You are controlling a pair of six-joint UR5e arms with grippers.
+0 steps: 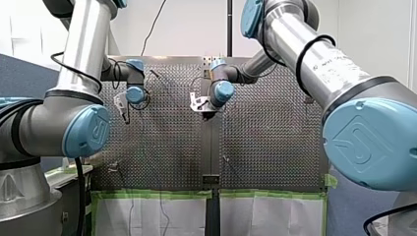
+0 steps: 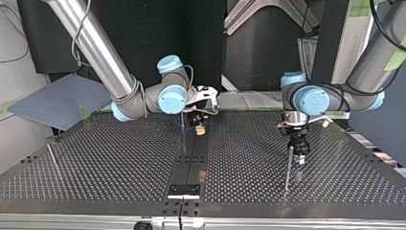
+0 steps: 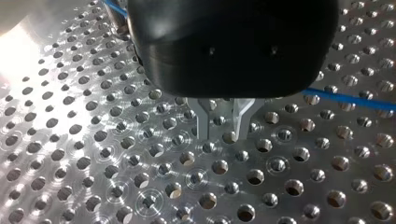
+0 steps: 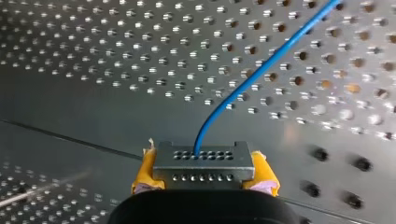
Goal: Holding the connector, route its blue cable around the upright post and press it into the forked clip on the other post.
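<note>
Perforated table (image 1: 265, 147); UR-logo joint caps (image 1: 361, 142); connector (image 4: 203, 161) in right end effector (image 4: 204, 173).

perforated metal table (image 1: 275, 147) fills the middle of the front view. its lower edge in that view is bordered with green tape (image 1: 152, 194), and pale sheets (image 1: 147, 216) show beyond the tape. behind the table stands a white wall (image 1: 196, 24), crossed by a thin black wire (image 1: 156, 22) and a dark upright pole (image 1: 229, 24). a blue-grey partition (image 1: 22, 73) stands at the front view's left. in the top view a black backdrop (image 2: 143, 33) closes the far side. at that view's left a blue-grey board (image 2: 57, 98), perhaps a loose panel, sits tilted beside the table. a metal rail (image 2: 287, 223) edges the table's near side. bright glare (image 3: 21, 51) falls on the table surface in the left wrist view.
</note>
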